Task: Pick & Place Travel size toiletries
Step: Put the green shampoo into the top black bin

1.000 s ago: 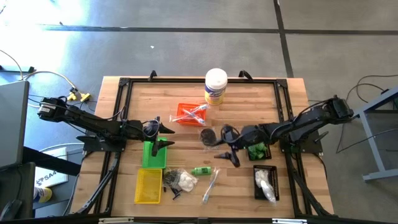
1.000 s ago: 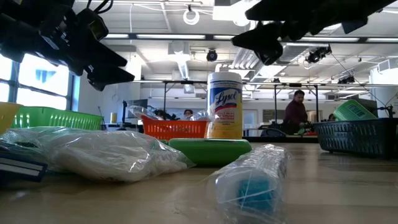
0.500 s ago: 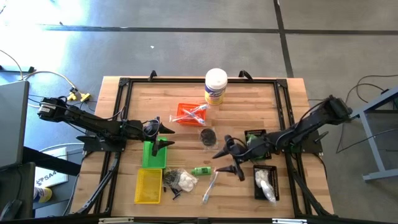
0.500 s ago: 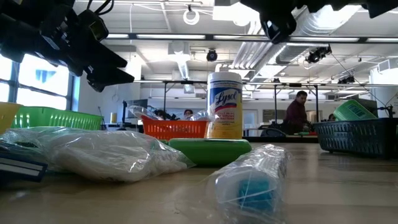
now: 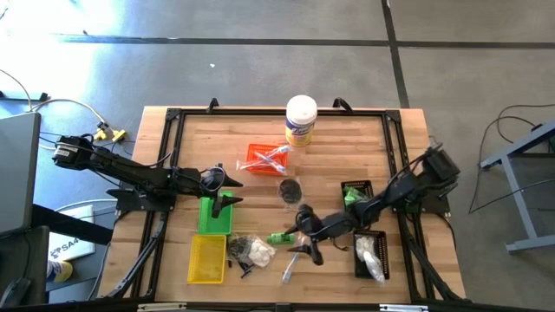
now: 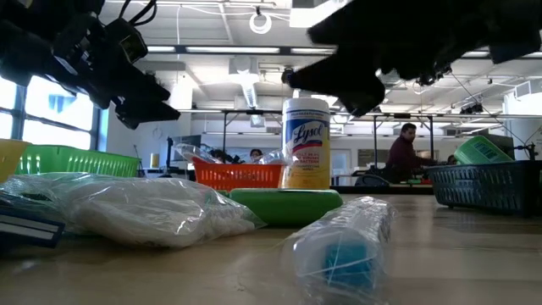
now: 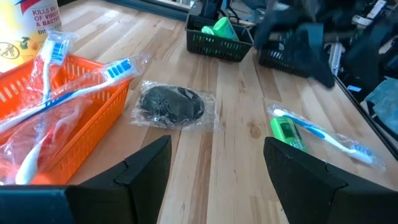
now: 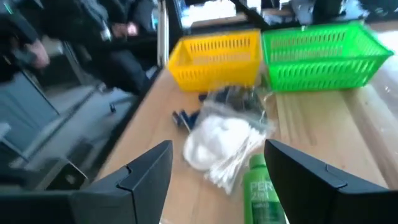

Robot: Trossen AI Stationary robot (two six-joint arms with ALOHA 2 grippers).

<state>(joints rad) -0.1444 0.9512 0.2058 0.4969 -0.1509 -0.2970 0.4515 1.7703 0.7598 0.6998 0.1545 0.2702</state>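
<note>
The travel size toiletries lie loose near the table's front: a green bottle (image 5: 279, 237) (image 8: 260, 190), a clear bag of white cotton (image 5: 256, 251) (image 8: 224, 140), a wrapped toothbrush (image 5: 293, 260) and a bagged black piece (image 5: 290, 189) (image 7: 171, 106). My right gripper (image 5: 303, 235) (image 8: 230, 180) hovers open just right of the green bottle, its fingers pointing at the bottle and touching nothing. My left gripper (image 5: 227, 189) (image 7: 217, 168) waits open above the green tray (image 5: 214, 215), holding nothing.
An orange tray (image 5: 267, 159) holds wrapped toothbrushes. A yellow tray (image 5: 206, 258) stands at the front left. Two black trays (image 5: 358, 198) (image 5: 371, 254) at the right hold a green bottle and a cotton bag. A white canister (image 5: 300, 120) stands at the back.
My right gripper has swung from beside the bagged black piece toward the table's near edge and has come down, ending beside the green bottle. Its fingers stay open. Nothing on the table has moved.
</note>
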